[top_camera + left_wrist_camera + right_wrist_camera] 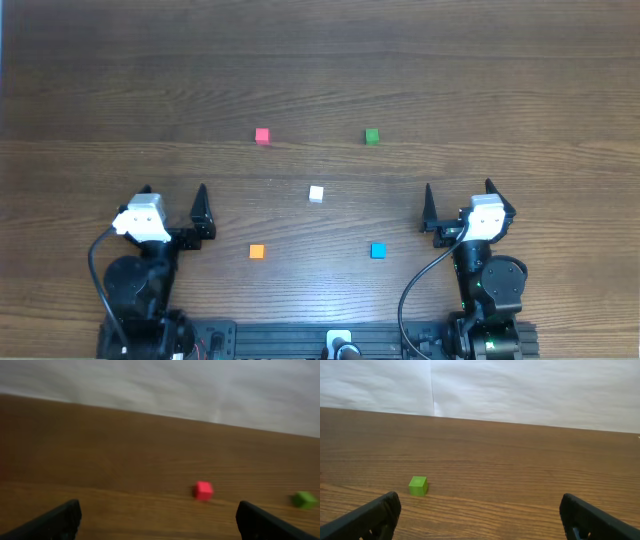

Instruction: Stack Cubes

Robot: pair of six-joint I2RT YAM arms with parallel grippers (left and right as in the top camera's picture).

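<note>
Five small cubes lie apart on the wooden table: pink (262, 135) and green (372, 136) at the back, white (316, 193) in the middle, orange (257, 252) and blue (377, 250) nearer the arm bases. My left gripper (174, 194) stands open at the left, with nothing between its fingers. My right gripper (458, 190) stands open at the right, also holding nothing. The left wrist view looks toward the pink cube (203, 490) and the green cube (304, 499). The right wrist view has the green cube (418, 485) ahead of its fingers.
The wooden tabletop (520, 90) stretches wide around the cubes. A pale wall (520, 390) rises behind the table's far edge. Both arm bases and a black rail (330, 340) run along the near edge.
</note>
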